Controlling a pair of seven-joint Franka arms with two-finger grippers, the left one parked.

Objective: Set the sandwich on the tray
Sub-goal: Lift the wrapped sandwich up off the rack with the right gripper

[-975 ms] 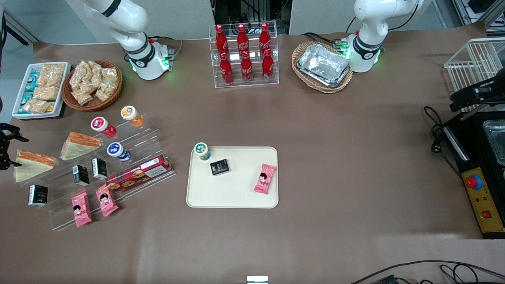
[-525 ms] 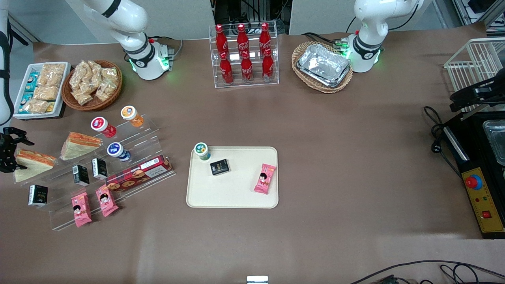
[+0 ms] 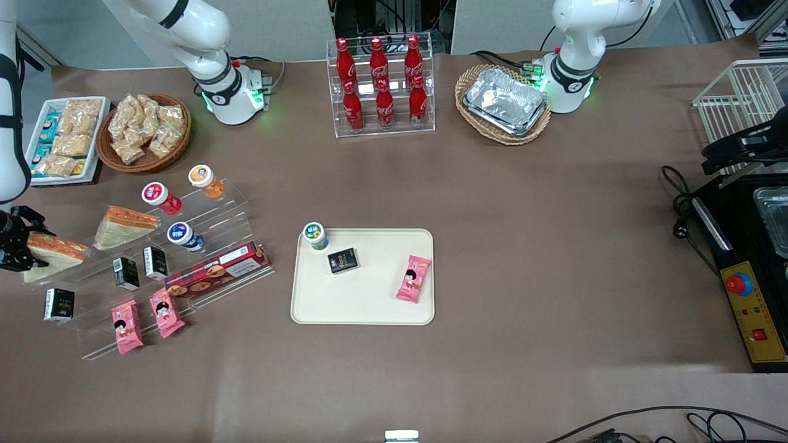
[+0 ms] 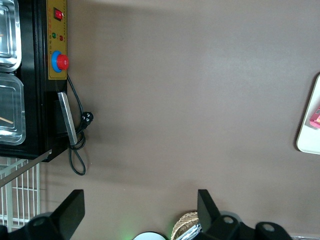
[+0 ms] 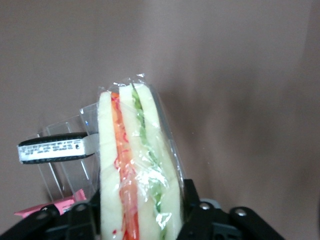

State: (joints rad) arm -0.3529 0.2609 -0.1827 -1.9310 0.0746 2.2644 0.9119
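The sandwich (image 3: pixel 58 252), a clear-wrapped wedge with an orange-red filling edge, lies on the top step of a clear display rack at the working arm's end of the table. My gripper (image 3: pixel 24 241) is at its outer end with one finger on each side. In the right wrist view the sandwich (image 5: pixel 135 165) fills the gap between the black fingers (image 5: pixel 192 205), and the gripper (image 5: pixel 140 210) is open around it. A second, similar sandwich (image 3: pixel 126 224) lies beside it, nearer the tray. The cream tray (image 3: pixel 369 301) lies at the table's middle.
The tray holds a green-lidded cup (image 3: pixel 315 235), a black box (image 3: pixel 342 261) and a pink snack pack (image 3: pixel 413 279). The clear rack (image 3: pixel 203 289) carries small bottles, black boxes, pink packs and a red box. A cola bottle stand (image 3: pixel 380 86) is farther from the camera.
My gripper has moved in from the table's end toward the sandwich, so that its fingers now straddle the sandwich's outer end. The sandwich has not visibly moved.
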